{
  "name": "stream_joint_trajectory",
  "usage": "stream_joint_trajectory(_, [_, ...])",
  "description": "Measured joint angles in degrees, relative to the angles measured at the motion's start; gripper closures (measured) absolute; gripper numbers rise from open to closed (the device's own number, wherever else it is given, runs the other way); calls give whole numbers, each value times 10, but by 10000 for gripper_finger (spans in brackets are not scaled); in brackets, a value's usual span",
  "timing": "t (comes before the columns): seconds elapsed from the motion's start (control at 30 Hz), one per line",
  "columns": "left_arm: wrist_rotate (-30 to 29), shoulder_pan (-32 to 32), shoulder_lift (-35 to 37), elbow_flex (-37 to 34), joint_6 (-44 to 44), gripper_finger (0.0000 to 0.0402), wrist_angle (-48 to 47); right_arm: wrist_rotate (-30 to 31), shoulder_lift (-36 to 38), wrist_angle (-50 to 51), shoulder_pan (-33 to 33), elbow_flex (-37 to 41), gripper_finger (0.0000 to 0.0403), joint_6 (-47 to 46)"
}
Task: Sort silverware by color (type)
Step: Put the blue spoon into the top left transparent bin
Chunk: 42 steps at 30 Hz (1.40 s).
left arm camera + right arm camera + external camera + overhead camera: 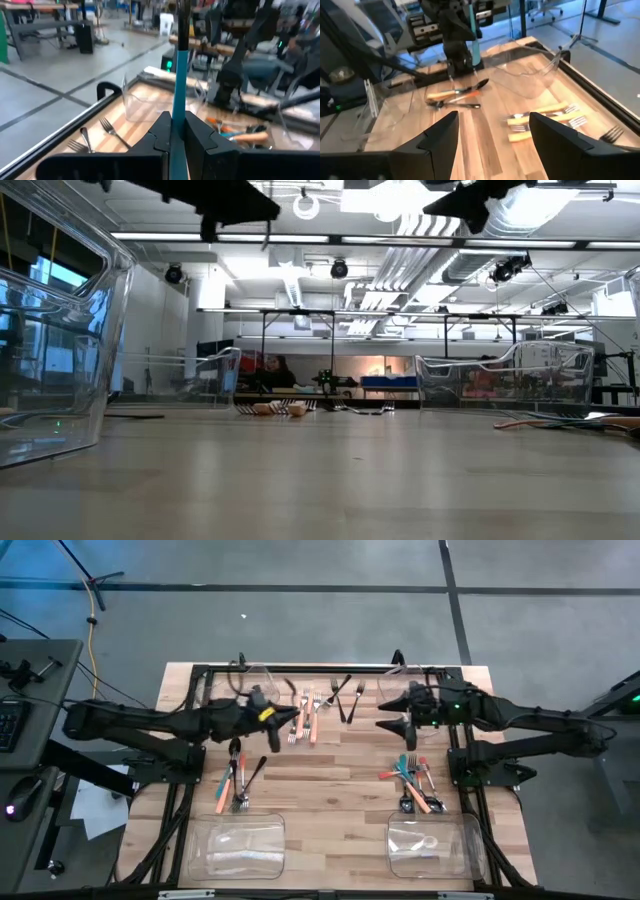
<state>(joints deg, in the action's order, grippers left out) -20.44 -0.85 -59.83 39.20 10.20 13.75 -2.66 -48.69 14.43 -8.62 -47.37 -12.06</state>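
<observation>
Your left tool [177, 142] is clamped on a teal-handled utensil [179, 75], held upright above the worktop [330, 790]; your right tool [492, 132] hangs with fingers apart, empty; next, carry the teal piece to a clear bin.

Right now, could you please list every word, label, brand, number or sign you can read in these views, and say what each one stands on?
None: no readable text shows in any view.
Silverware, clear bins and wooden table: no printing shows.
Both arms: no legible marking.
Room behind the table in the low view: anything there is too small or blurred to read.
</observation>
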Motion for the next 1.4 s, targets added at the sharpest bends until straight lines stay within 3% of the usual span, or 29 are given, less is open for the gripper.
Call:
stream_joint_trajectory(0.1, [1,8,45,-32,0,390,3,16,16,-55,11,34,175,-18])
stream_joint_trajectory(0.33, [5,16,109,-47,-30,390,-7,15,11,-294,32,147,175,-63])
stream_joint_trajectory(0.63, [-17,16,121,-47,-16,390,-37,14,10,-320,33,149,175,-62])
stream_joint_trajectory(0.77, [-79,5,117,-26,1,390,-106,14,10,-322,33,148,175,-45])
stream_joint_trajectory(0.9, [-91,-56,114,49,5,390,-250,14,10,-323,33,148,175,-44])
stream_joint_trajectory(1.1, [-58,-199,78,159,17,390,-503,14,10,-323,33,148,175,-44])
stream_joint_trajectory(1.3, [37,-314,28,177,12,390,-592,14,10,-323,33,148,175,-46])
stream_joint_trajectory(1.4, [51,-345,-8,177,-1,390,-617,18,10,-323,33,148,175,-62])
